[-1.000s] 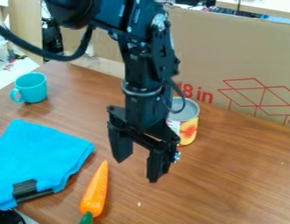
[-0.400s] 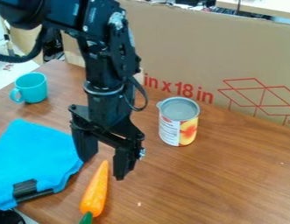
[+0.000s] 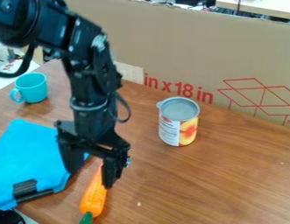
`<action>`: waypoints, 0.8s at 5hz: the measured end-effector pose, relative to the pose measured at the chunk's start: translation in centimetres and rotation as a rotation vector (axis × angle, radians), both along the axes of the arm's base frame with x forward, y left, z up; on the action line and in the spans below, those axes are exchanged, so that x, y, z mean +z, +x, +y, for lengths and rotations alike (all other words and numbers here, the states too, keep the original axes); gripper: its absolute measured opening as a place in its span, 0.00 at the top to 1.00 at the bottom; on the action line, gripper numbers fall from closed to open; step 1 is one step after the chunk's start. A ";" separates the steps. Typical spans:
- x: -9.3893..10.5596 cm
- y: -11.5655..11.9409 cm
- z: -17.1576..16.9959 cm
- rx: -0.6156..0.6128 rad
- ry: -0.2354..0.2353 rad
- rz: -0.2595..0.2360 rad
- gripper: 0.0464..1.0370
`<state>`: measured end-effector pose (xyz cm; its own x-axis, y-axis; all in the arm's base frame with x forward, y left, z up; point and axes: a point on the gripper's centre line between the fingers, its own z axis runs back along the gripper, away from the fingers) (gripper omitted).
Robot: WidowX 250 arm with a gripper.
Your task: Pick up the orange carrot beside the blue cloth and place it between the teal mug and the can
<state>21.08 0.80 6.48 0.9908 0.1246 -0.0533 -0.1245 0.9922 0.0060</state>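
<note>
Hanging above the narrow end of an orange carrot (image 3: 93,200), the black gripper (image 3: 90,178) has its two fingers spread apart, left of the frame's centre.

Nearest, at the bottom edge, is the carrot's green end, its orange body slanting up and slightly right until the gripper partly covers the tip (whether they touch, I cannot tell); to its left a bright blue cloth (image 3: 24,151) lies on the brown wood worktop (image 3: 229,175), with a black strip (image 3: 25,189) at its lower edge; farther back, right of centre, a can (image 3: 178,126) with a grey top and a white and yellow label stands upright; a teal cup (image 3: 33,88) stands at the upper left, handle to the left; and behind, a cardboard panel (image 3: 193,52) with red print spans the upper frame.
</note>
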 end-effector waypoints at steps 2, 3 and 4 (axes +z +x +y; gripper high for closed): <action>-3.1 0.3 -0.1 0.077 -0.002 0.075 0.04; -4.7 1.7 -0.2 0.077 -0.010 0.098 0.06; -4.7 2.0 -0.4 0.088 0.004 0.127 0.16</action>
